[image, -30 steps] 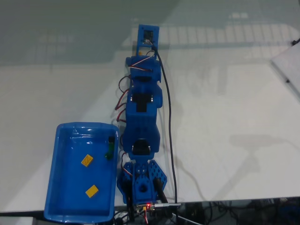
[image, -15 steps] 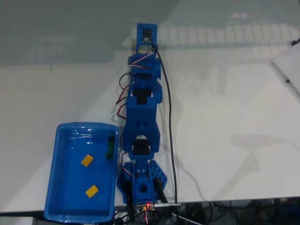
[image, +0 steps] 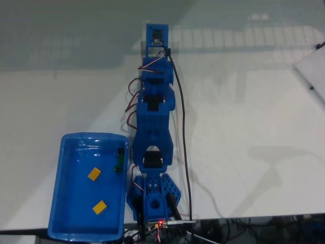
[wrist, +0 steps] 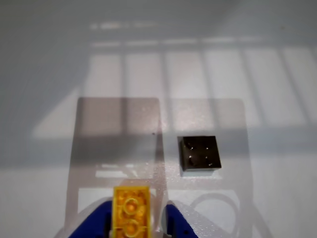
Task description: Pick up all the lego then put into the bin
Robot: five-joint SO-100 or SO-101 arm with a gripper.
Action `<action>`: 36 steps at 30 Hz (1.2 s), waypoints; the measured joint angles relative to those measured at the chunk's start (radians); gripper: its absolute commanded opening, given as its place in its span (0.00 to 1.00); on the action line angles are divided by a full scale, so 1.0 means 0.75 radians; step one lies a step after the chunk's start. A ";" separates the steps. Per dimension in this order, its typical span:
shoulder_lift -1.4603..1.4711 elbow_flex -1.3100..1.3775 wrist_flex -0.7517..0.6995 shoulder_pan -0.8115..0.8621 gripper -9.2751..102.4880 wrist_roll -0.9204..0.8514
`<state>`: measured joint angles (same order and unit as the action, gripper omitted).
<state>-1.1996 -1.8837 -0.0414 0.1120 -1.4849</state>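
Reaching: the blue arm (image: 152, 127) stretches flat from its base at the near edge of the desk (image: 254, 101) toward the far edge, which I judge brings the wrist over the bricks not yet binned.
Pincer: the pincer (wrist: 133, 218) shows its two blue tips at the bottom of the wrist view, narrowed either side of a yellow brick (wrist: 131, 215); whether they actually press it, or it merely lies between them, I cannot tell.
Yellow brick axis: long side pointing away from the wrist camera, hollow underside up.
Black brick: the black brick (wrist: 199, 154) lies square and flat on bare desk, studs up, apart from the tips, up and right of them.
Bin: the blue bin (image: 66, 203) sits at the near left corner beside the base, a short swing away.
Already binned: two yellow bricks (image: 94, 174), (image: 99, 206) and a dark green one (image: 118, 163) by the bin's right wall.
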 measured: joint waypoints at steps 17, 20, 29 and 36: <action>-0.115 0.000 -0.139 -0.027 0.08 0.065; -0.350 -0.070 -0.268 -0.078 0.08 0.123; -1.532 -0.411 -0.916 -0.454 0.08 0.243; -2.162 -0.440 -1.632 -1.002 0.09 0.313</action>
<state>-2.8210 -2.2135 -1.2655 -0.6397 -1.2502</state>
